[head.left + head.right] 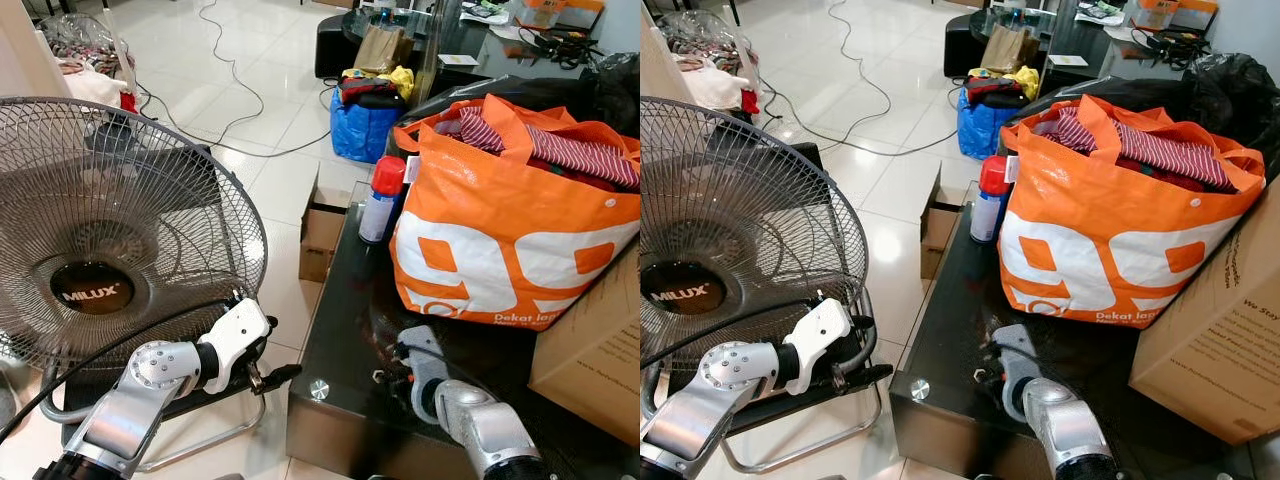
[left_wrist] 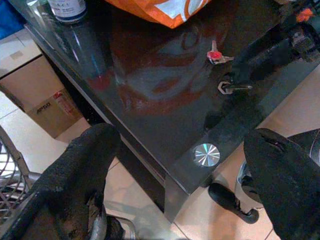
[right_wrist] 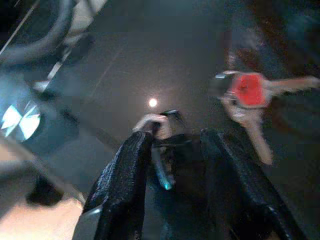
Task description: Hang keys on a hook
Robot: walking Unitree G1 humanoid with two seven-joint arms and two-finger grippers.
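Observation:
A small bunch of keys, one with a red head [image 3: 248, 90], lies on the black glass table [image 1: 340, 330] near its front edge. The keys' metal clip [image 3: 165, 145] sits between the fingers of my right gripper [image 3: 175, 150], which hangs low over the glass and is closed narrowly on it. From the left wrist view the red key [image 2: 214, 54] and the clip [image 2: 227, 87] lie beside the dark right gripper [image 2: 260, 57]. My left gripper [image 1: 275, 378] hangs open and holds nothing, off the table's front left corner, next to the fan.
An orange bag of clothes [image 1: 510, 230], a red-capped spray can [image 1: 382, 198] and a cardboard box [image 1: 595, 350] stand on the table. A large Milux fan [image 1: 100, 240] is at my left. A carton [image 1: 322, 225], a blue bag [image 1: 362, 120] and cables lie on the tiled floor.

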